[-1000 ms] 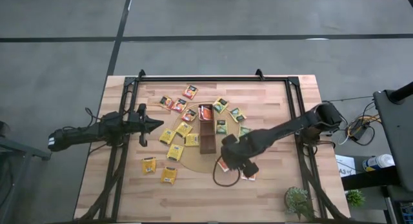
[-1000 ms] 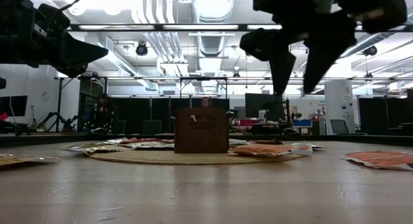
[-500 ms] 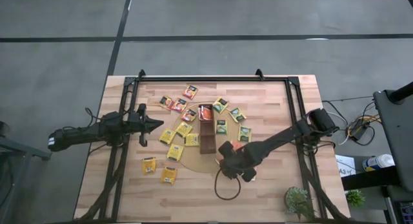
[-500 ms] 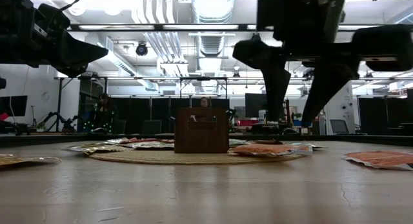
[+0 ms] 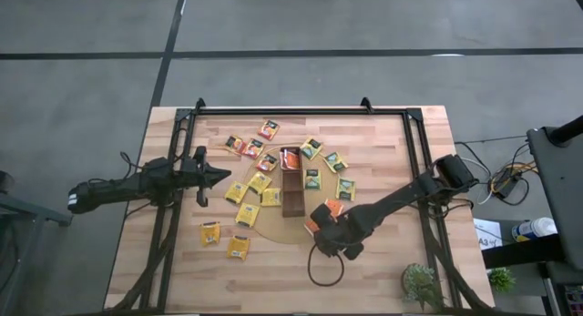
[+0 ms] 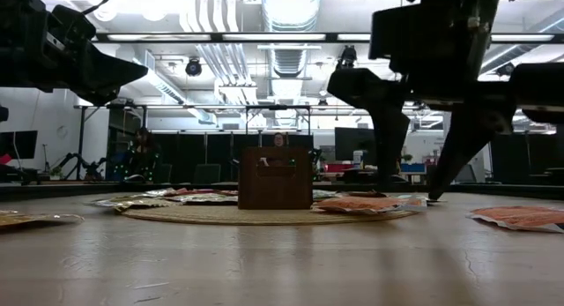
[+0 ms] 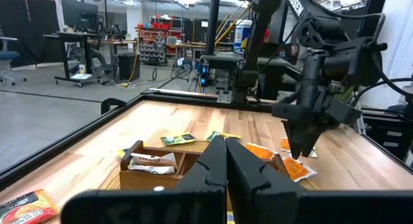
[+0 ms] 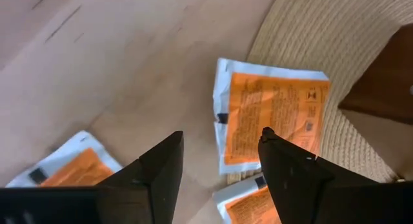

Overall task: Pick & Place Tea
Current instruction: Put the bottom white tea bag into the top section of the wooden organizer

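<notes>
Wooden table (image 5: 383,152) framed by a black rail. Round tan woven mat (image 5: 273,227) near the table's centre; a long narrow dark-brown tray (image 5: 293,196) stands on it, running from back to front. Small green potted plant (image 5: 421,284) at the front right corner. Grey floor (image 5: 301,34) crossed by dark lines lies beyond the back edge.

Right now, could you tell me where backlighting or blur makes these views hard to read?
Low view: bright ceiling lights turn the right gripper into a silhouette. Right wrist view: the orange sachet is sharp, while the gripper fingers are dark and soft-edged. High view: evenly lit, no glare.
</notes>
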Motion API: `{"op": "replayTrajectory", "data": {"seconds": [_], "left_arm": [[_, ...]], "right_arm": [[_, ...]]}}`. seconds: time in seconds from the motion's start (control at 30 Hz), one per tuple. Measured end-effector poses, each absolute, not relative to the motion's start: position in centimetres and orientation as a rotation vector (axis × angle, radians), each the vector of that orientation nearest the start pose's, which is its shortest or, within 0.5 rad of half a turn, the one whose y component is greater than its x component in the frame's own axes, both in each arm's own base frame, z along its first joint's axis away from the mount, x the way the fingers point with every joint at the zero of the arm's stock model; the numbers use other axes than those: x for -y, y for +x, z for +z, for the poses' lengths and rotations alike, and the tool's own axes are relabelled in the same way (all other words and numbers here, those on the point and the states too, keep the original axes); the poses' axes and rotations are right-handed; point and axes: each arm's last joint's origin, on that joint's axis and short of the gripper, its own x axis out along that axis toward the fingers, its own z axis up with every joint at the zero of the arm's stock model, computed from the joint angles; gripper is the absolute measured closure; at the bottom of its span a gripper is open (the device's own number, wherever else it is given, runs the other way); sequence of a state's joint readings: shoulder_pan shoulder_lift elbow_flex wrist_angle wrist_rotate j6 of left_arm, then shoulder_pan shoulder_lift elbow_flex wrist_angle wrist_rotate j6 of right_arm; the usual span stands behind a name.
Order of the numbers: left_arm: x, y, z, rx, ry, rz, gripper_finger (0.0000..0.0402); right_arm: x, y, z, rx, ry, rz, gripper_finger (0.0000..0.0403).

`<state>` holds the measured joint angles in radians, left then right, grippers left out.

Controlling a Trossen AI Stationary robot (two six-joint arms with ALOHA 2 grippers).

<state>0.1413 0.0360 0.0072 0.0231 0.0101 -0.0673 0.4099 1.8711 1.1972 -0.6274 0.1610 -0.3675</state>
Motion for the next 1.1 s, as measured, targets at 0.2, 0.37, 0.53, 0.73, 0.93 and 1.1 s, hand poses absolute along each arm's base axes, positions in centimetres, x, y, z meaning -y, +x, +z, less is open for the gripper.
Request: {"op": "replayTrajectory", "data": {"seconds": [0.2, 0.37, 0.53, 0.73, 0.93, 1.1], "left_arm": [[-1.4, 9.9, 16.5, -0.001, -0.068, 0.132, 0.0402], [-1.4, 9.9, 16.5, -0.001, -0.068, 0.131, 0.0402], [-1.4, 9.9, 16.5, -0.001, -0.068, 0.132, 0.0402], [-1.4, 9.9, 16.5, -0.002, -0.068, 0.131, 0.0402], [-1.4, 9.9, 16.5, -0.002, -0.068, 0.132, 0.0402], [-1.4, 9.9, 16.5, -0.001, -0.068, 0.132, 0.0402]], "right_arm": [[-13.3, 32.0, 14.6, -1.211, -0.722, 0.408, 0.0206], [-13.1, 31.7, 13.9, -1.208, -0.75, 0.405, 0.0206], [-13.0, 31.5, 13.6, -1.201, -0.763, 0.399, 0.0212], [-13.0, 31.6, 13.7, -1.19, -0.768, 0.398, 0.0241], [-12.9, 31.8, 13.5, -1.165, -0.818, 0.395, 0.0324], [-12.7, 31.8, 13.4, -1.169, -0.82, 0.397, 0.0388]]}}
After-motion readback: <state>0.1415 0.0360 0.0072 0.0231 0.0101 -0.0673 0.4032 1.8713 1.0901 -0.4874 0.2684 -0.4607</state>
